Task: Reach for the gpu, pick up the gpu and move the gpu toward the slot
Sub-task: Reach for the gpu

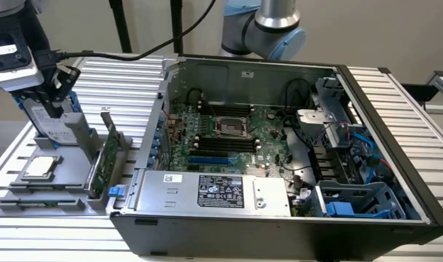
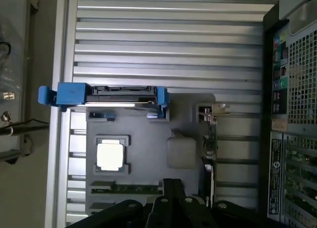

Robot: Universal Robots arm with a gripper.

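thin green gpu card with silver bracket (image 1: 105,158) stands on edge in the grey plastic holder (image 1: 71,155). black gripper (image 1: 51,101) hovers by the blue-framed silver hard drive (image 1: 51,129), can't tell how open.

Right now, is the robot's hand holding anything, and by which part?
Nothing, as far as I can see: the hand hangs empty above the grey tray, and the gpu stands untouched in it.

Thin green gpu (image 1: 107,158) stands edgewise in gray holder (image 1: 69,164).
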